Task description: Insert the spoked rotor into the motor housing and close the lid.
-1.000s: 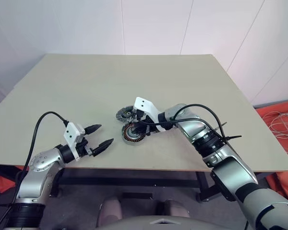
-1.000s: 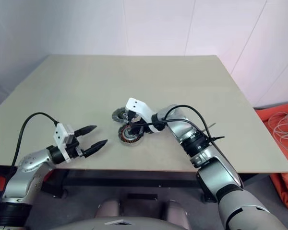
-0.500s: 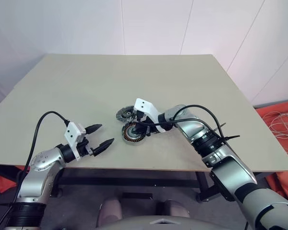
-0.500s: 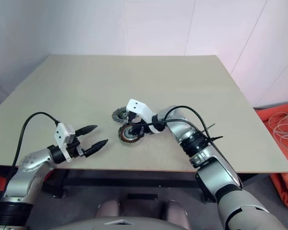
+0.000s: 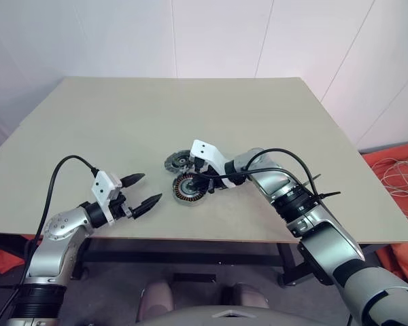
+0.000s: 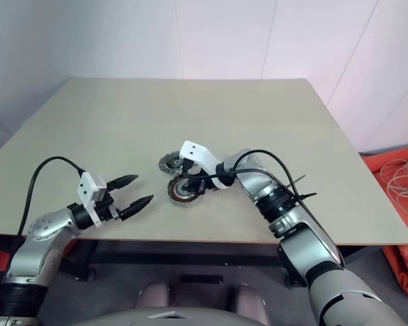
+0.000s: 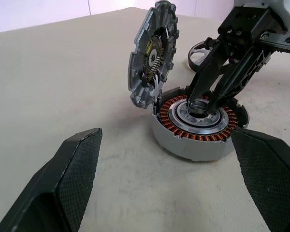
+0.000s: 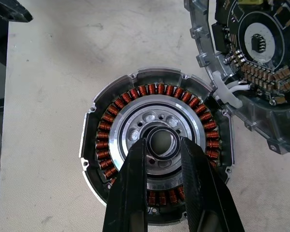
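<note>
**A:** What is the right pincer [image 8: 162, 142] doing?

**B:** Its two black fingers are nearly together. Their tips press either side of one small ring [image 8: 162, 128] at the silver centre of the housing [image 8: 159, 89], so the ring is pinched between them.

**A:** Where is that housing?

**B:** It lies flat on the table [image 5: 190, 109], just below the middle of the head view. There is one housing, with its copper windings uncovered.

**A:** And the other parts?

**B:** There is one lid [image 7: 154, 53], propped steeply on its edge and touching the housing's rim. In the head view it is just up and left of the housing. There is one rotor [image 7: 197, 48], lying flat on the table close behind the housing and partly hidden by the right pincer.

**A:** How is the right arm posed?

**B:** It enters from the lower right of the head view. The forearm reaches left across the table and the wrist is tipped down onto the housing.

**A:** And the left pincer [image 5: 151, 188]?

**B:** It is spread wide and holds nothing. It sits in the lower left of the head view, near the table's front edge and well apart from the housing. The left arm bends up from the bottom left corner, and the pincer is about level and points right towards the parts.
</note>
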